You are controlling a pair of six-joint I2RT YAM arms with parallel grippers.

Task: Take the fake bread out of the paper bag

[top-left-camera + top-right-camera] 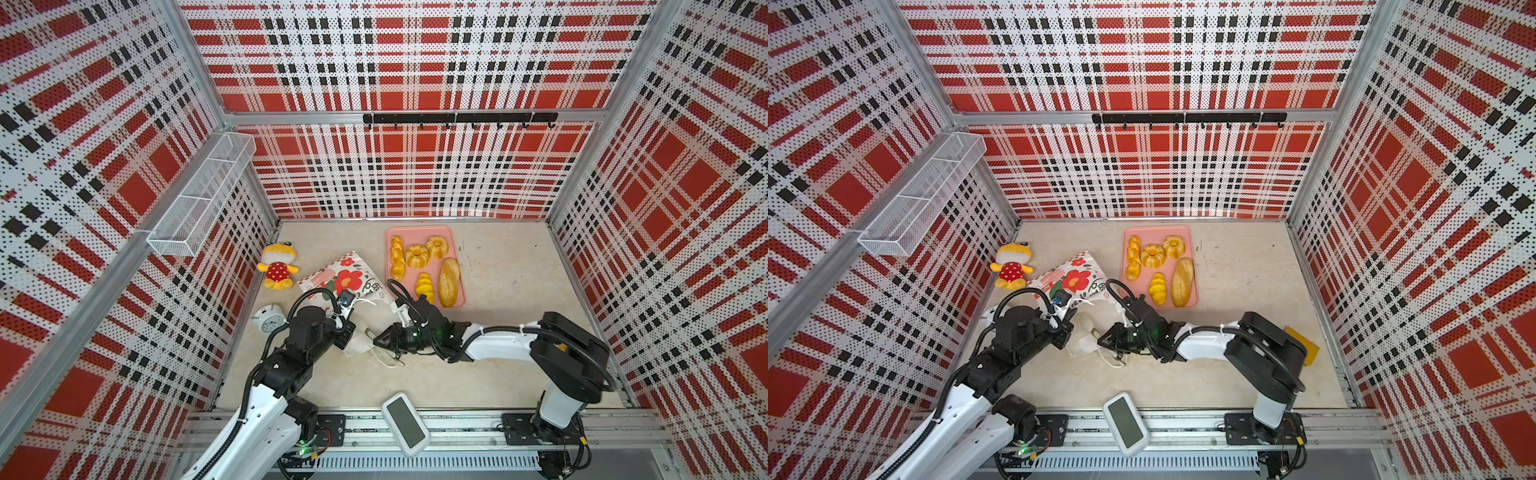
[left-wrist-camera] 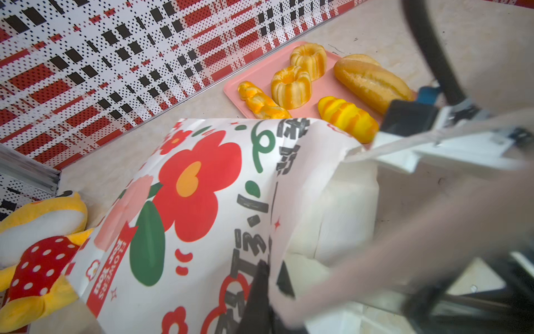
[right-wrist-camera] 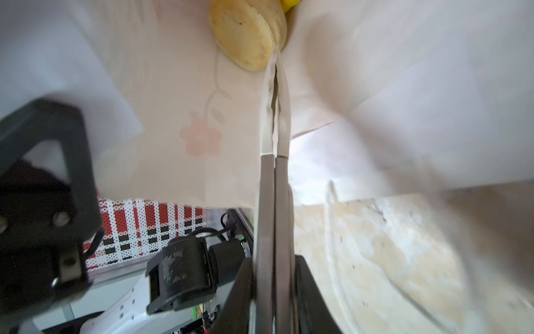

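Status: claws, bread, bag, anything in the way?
Left claw shut on bag rim. Right claw shut inside bag, tips at a round bun. Five breads on tray. Cord handle loose at bag mouth.

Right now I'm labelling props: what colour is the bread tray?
Pink tray, clearest in a top view.

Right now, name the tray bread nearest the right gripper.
The striped yellow croissant roll, at the tray's front beside the loaf; the others lie farther back.

A beige mottled surface [image 1: 498, 332] carries a pink tray [image 1: 419, 231] near its back edge; a flowered paper bag [image 1: 345, 274] just left of it; a plush toy [image 1: 277, 266] and alarm clock [image 1: 269, 320] along the left edge.
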